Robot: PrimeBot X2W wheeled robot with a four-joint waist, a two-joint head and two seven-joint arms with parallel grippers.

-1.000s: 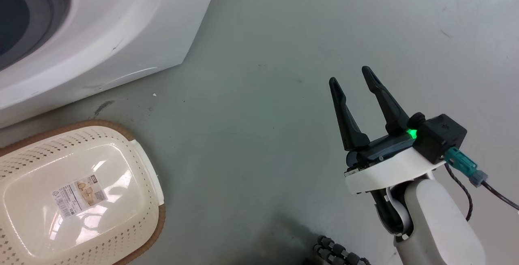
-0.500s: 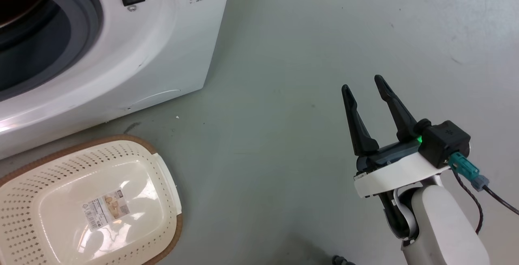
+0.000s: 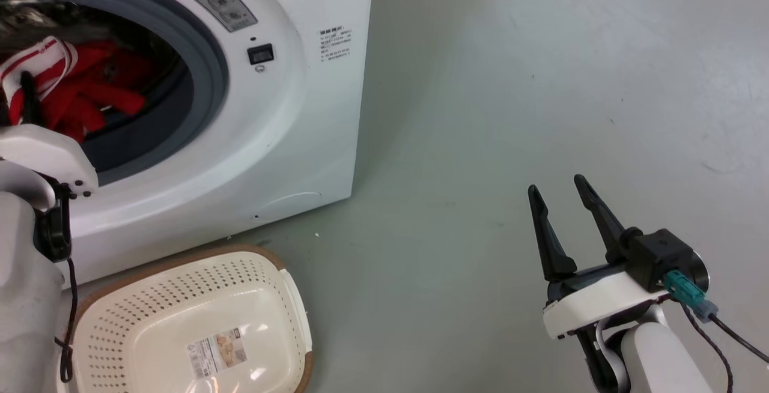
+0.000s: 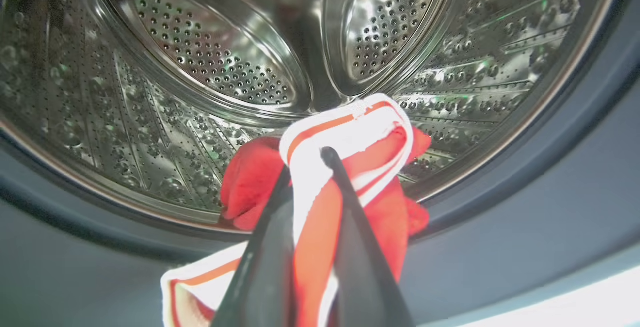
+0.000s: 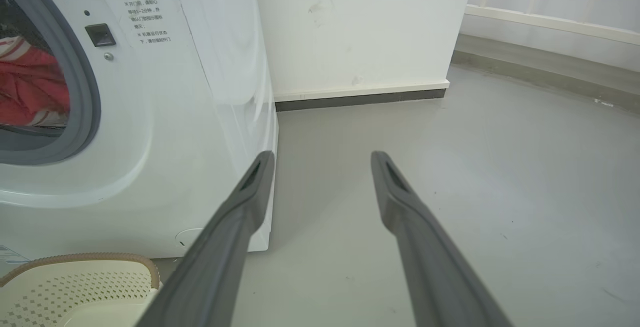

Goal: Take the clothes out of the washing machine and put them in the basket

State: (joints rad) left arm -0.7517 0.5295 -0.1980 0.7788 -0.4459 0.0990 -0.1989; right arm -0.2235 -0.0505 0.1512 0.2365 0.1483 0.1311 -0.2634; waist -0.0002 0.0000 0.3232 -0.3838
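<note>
While clamping left gripper point(image 4: 307, 164) on seemingly soft, light clothes point(image 4: 250, 187) at striped trim, holding right gripper point(image 3: 556, 184) spread, empty.

The head camera has tipped up — now the round hole of the washing machine point(image 3: 288, 110) shows, with red clothes point(image 3: 90, 95) inside. The left arm point(image 3: 24, 297) has come into view too

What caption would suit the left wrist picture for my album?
The left gripper pinches red-and-white clothes at the mouth of the washing machine.
</note>
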